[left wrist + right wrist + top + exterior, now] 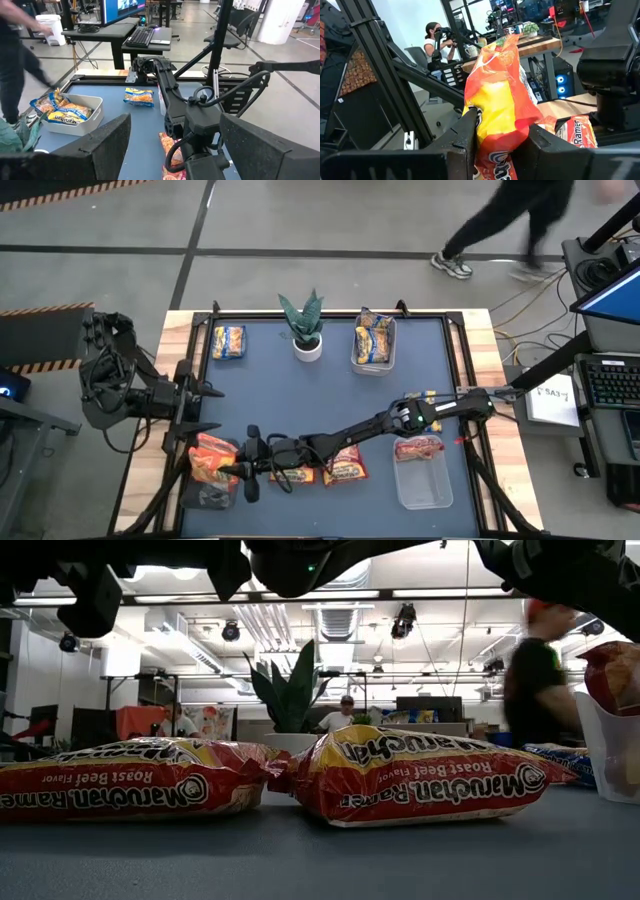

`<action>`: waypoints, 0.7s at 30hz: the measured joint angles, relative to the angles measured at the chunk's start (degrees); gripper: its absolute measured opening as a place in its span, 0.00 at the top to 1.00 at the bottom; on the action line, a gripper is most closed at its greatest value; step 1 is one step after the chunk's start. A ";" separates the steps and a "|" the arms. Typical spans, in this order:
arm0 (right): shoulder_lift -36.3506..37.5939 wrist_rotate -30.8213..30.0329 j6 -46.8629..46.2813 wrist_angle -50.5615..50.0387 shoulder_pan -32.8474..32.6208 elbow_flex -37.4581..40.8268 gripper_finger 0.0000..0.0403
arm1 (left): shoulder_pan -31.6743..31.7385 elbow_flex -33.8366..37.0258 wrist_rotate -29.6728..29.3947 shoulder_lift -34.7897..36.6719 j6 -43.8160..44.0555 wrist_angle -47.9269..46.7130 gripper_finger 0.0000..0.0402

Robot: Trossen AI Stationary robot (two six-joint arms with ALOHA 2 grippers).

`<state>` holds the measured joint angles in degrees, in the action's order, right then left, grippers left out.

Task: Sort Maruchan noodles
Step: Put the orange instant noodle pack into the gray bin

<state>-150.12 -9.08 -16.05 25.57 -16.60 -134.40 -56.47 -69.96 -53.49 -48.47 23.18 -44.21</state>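
Up on end stood the orange noodle packet (501,107), pinched in the right claw (496,145); its bottom was hidden. The left claw (175,145) gaped empty.

Overhead, table-level, two wrist views

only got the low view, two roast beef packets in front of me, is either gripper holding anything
Observer: Yes. The right gripper is shut on an orange-and-yellow packet.
Operator: where is it over the table
Observer: In the high view it is stretched across to the left arm's side, beside a pile of orange packets.
Operator: and the left one
Observer: The left gripper is open and empty at the table's left edge.
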 joint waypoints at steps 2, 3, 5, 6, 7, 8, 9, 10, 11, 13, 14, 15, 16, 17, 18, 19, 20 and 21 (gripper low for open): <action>0.00 0.00 -0.03 -0.47 0.00 -0.01 0.77 | 0.00 0.01 -0.04 0.00 0.00 0.00 0.28; 0.00 0.00 -0.02 -0.95 0.00 -0.01 0.76 | 0.00 0.01 -0.09 0.00 0.00 0.00 0.28; 0.00 -0.01 -0.04 -1.47 0.00 0.01 0.74 | 0.00 0.01 -0.13 0.00 0.00 0.00 0.28; 0.00 0.00 -0.16 -1.60 0.00 0.01 0.72 | 0.02 0.01 -0.13 0.00 0.00 0.00 0.28; 0.00 0.00 -0.47 -1.63 0.00 0.01 0.71 | 0.02 0.01 -0.15 0.00 0.00 0.02 0.28; 0.00 0.00 -0.48 -1.65 0.00 0.01 0.71 | 0.02 0.01 -0.15 0.00 0.00 0.02 0.28; 0.00 -0.01 -0.49 -1.82 0.00 0.00 0.70 | 0.02 0.01 -0.15 0.00 0.00 0.00 0.28; 0.00 -0.02 -0.49 -2.18 0.00 0.01 0.69 | 0.02 0.01 -0.15 0.00 0.00 0.00 0.28; 0.00 0.00 -0.49 -2.50 0.00 0.00 0.69 | 0.02 0.01 -0.15 0.00 0.00 0.02 0.28; 0.00 0.00 -0.50 -2.95 0.00 0.01 0.69 | 0.02 0.01 -0.16 0.00 0.02 0.02 0.28; 0.00 0.03 -0.50 -3.02 0.00 0.01 0.69 | 0.02 0.01 -0.17 -0.03 0.03 0.02 0.28; 0.00 0.13 -0.50 -3.31 0.00 0.01 0.69 | 0.02 0.01 -0.17 -0.12 0.03 0.04 0.28; 0.03 0.30 -0.45 -3.90 0.00 0.01 0.69 | 0.02 0.01 -0.17 -0.25 0.08 0.04 0.28; 0.27 0.61 -0.09 -5.22 0.00 0.01 0.69 | 0.02 0.01 -0.17 -0.46 0.40 0.04 0.28; 0.38 0.57 0.35 -6.55 0.00 0.01 0.70 | 0.02 0.13 -0.15 -0.73 0.81 0.08 0.28; 0.72 0.73 0.91 -7.63 0.00 0.01 0.70 | 0.02 0.34 -0.12 -1.03 1.48 0.03 0.28; 1.17 0.85 1.86 -9.36 -0.12 0.05 0.71 | 0.04 0.64 0.15 -1.49 2.35 0.03 0.28; 1.80 1.08 2.60 -10.76 -0.21 0.06 0.72 | 0.04 1.05 1.04 -2.03 3.35 0.02 0.28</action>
<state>-148.33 -8.00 -13.45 14.81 -16.81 -134.34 -56.42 -68.91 -52.45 -50.49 26.53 -44.19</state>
